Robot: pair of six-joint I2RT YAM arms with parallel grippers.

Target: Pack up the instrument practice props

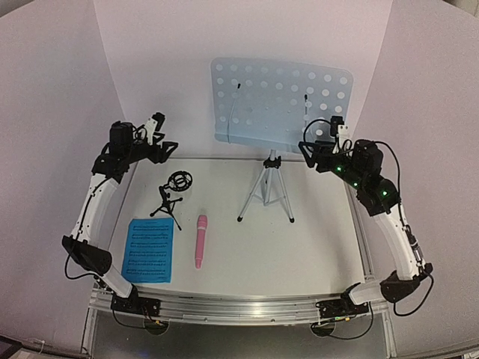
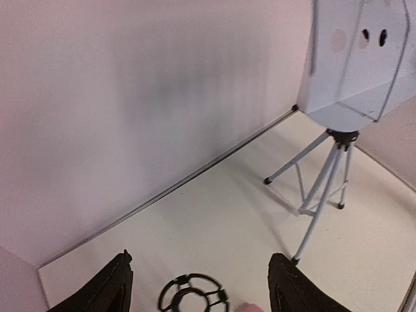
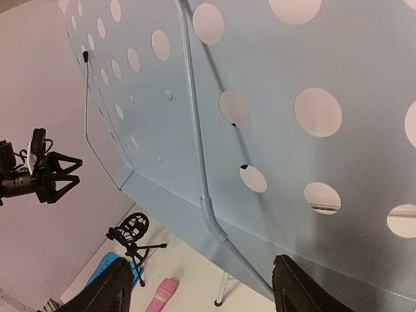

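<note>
Far left: left gripper (image 1: 166, 149) raised near the back wall, jaws apart, empty. On the table (image 1: 314, 239): blue sheet-music pages (image 1: 150, 249) flat, black mic stand (image 1: 174, 193) upright behind them, pink microphone (image 1: 200, 241) lying just beside, pale-blue music stand (image 1: 281, 101) upright at the back. Far right: right gripper (image 1: 310, 153) beside that stand's lower corner, jaws apart, empty.

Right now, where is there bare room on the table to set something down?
Free: the near right part of the table, bordered by the pink microphone, the music stand's tripod legs and the right arm. Crowded: the left side, where the sheet-music pages, microphone and small tripod mic stand lie close together.
</note>
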